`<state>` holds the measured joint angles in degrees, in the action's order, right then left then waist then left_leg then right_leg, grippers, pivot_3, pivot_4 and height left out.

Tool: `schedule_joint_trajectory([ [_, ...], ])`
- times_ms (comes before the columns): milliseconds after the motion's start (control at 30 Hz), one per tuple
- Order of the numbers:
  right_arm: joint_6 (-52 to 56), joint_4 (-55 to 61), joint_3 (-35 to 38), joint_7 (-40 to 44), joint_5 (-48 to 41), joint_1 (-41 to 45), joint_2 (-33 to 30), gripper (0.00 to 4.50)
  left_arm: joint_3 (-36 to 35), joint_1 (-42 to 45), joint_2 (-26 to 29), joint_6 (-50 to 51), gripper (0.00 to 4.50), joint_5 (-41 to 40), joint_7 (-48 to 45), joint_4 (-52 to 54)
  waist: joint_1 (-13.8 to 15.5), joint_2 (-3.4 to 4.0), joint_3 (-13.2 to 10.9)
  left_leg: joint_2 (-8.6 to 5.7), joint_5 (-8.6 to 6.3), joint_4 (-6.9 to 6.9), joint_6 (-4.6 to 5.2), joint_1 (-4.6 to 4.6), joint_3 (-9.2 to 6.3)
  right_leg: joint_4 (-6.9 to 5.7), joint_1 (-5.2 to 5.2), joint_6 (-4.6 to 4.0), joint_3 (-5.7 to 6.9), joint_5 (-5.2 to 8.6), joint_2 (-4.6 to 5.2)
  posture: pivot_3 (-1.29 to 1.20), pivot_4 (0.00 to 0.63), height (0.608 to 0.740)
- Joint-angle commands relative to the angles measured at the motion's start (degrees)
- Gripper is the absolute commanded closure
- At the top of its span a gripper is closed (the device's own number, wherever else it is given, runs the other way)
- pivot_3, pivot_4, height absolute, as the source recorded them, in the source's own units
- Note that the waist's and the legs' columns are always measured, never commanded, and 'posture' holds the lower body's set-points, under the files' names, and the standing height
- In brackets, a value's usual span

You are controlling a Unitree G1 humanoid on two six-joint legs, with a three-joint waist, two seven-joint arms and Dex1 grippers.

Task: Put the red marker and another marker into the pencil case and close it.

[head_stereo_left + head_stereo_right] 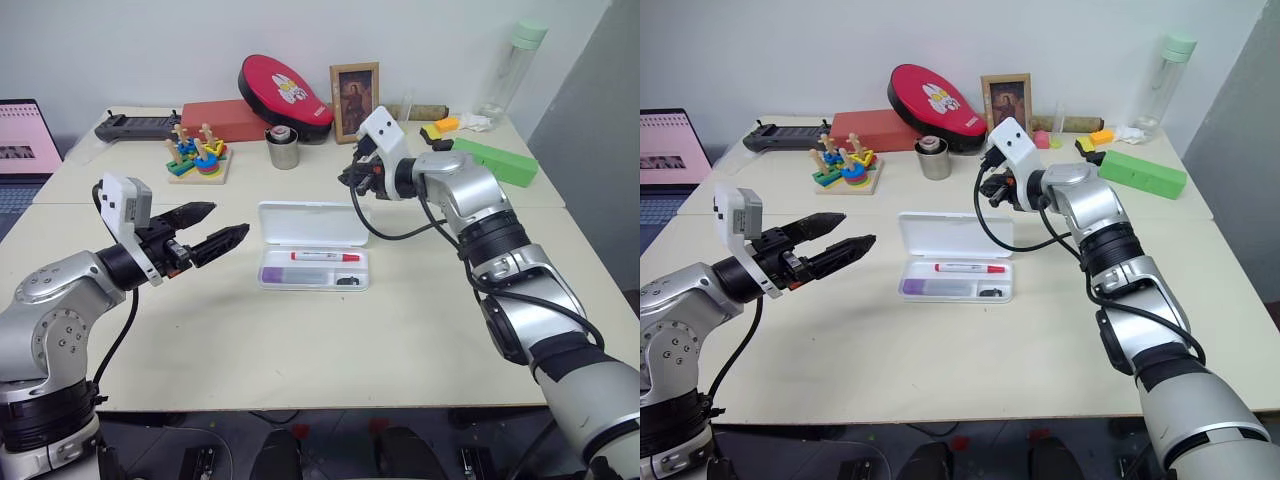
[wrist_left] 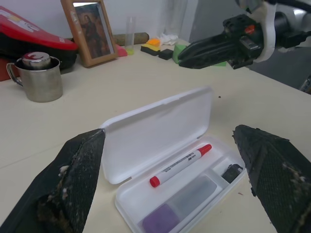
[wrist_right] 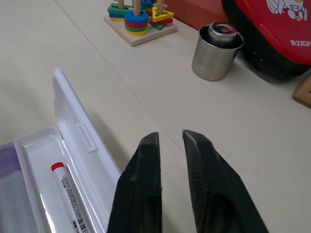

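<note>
Left wrist view: red marker [image 2: 181, 164] and lavender marker [image 2: 179, 207] lie inside the open pencil case [image 2: 160, 127]. Right gripper [image 1: 352, 181], jaws pressed together and empty, hovers behind the raised lid; left gripper [image 1: 213, 227] waits with jaws spread. A glancing push risks sliding the case across the surface [image 1: 300, 340] instead of folding the lid shut.

The silver left arm's black two-fingered gripper [image 1: 218, 225] sits at the frame's left, fingers [image 1: 190, 212] spread wide, pointing right. The silver right arm reaches to upper centre, its black gripper [image 1: 347, 178] nearly closed, empty.
</note>
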<state>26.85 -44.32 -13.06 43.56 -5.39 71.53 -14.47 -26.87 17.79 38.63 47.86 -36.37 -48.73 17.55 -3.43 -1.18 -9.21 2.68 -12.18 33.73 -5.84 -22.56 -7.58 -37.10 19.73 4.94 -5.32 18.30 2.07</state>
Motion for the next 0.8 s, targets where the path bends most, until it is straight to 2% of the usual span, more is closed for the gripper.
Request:
schedule_joint_trajectory([
  [33,-4.35,-3.23,0.19,-0.26,2.50,2.82,0.71,4.48,-2.29,-0.06,1.35,-1.54,0.00,-2.49,1.15,1.57,-0.01,0.00,0.00,0.00,0.00,-0.01,0.00,0.00,0.00,0.00,0.00,0.00,0.00,0.00,0.00,0.00,0.150,0.740],
  [233,-6.53,-7.04,-0.10,1.09,4.80,2.65,2.05,4.48,-2.03,-0.66,1.82,-1.95,0.00,-4.17,2.31,1.84,-0.26,0.00,0.00,0.00,0.00,-0.03,0.00,0.00,0.00,0.01,0.02,-0.01,0.00,0.00,0.00,0.00,0.150,0.740],
  [367,-6.67,-5.51,-1.72,4.73,6.24,1.35,2.04,4.48,-1.70,-1.10,2.42,-2.30,0.00,-4.82,2.54,1.68,-0.37,0.02,-0.01,0.00,0.00,-0.03,0.00,0.00,0.00,0.00,0.02,-0.01,-0.01,0.00,0.00,0.00,0.150,0.740],
  [567,-2.98,8.96,-5.49,14.84,5.82,-5.58,-0.02,4.48,-0.19,-2.10,4.74,-3.11,0.00,-4.36,0.66,0.84,-0.43,0.00,0.00,0.00,0.00,-0.03,0.00,-0.01,-0.01,0.02,0.01,-0.01,0.00,0.00,0.00,0.00,0.150,0.740],
  [800,2.33,21.99,-9.14,19.26,6.18,-13.20,-2.24,4.48,0.48,-3.30,7.42,-3.86,0.00,-5.08,-2.45,0.36,-0.34,0.05,-0.03,0.00,-0.01,-0.03,-0.01,0.00,0.00,0.00,0.02,0.00,0.00,0.00,0.00,0.00,0.150,0.740],
])
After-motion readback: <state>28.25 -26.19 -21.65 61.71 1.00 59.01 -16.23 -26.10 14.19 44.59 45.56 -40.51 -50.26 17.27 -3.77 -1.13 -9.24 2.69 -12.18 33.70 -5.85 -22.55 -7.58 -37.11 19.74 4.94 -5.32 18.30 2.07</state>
